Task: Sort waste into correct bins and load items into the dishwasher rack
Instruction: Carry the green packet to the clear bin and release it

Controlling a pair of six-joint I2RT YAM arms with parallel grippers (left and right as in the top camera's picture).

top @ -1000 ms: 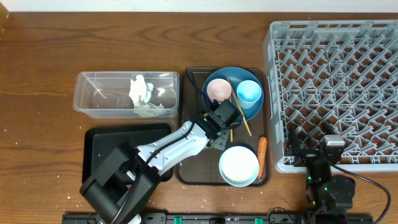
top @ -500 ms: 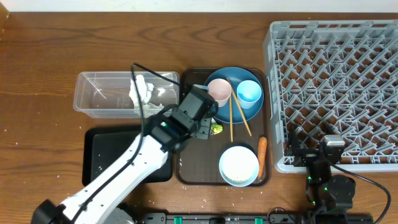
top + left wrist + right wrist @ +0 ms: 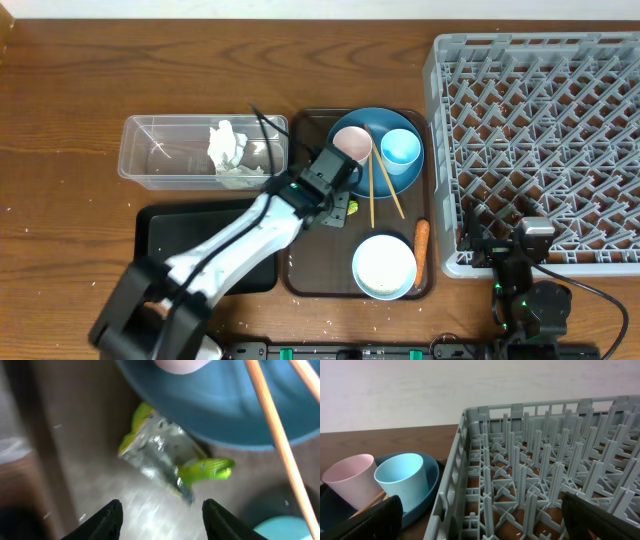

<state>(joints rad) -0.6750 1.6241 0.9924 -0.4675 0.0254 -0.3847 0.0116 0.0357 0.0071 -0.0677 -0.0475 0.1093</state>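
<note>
Sitting right on the tabletop: dishwasher rack (image 3: 540, 130) | centre: brown tray (image 3: 310, 270) carrying blue plate (image 3: 375, 120) | left: clear tub (image 3: 150, 160) holding white tissue (image 3: 228, 150) | left end effector (image 3: 161, 506) spread open, just short of green scrap (image 3: 160, 460) lying on the tray at the plate's near-left rim | right end effector (image 3: 480, 510) open at the rack's near edge
</note>
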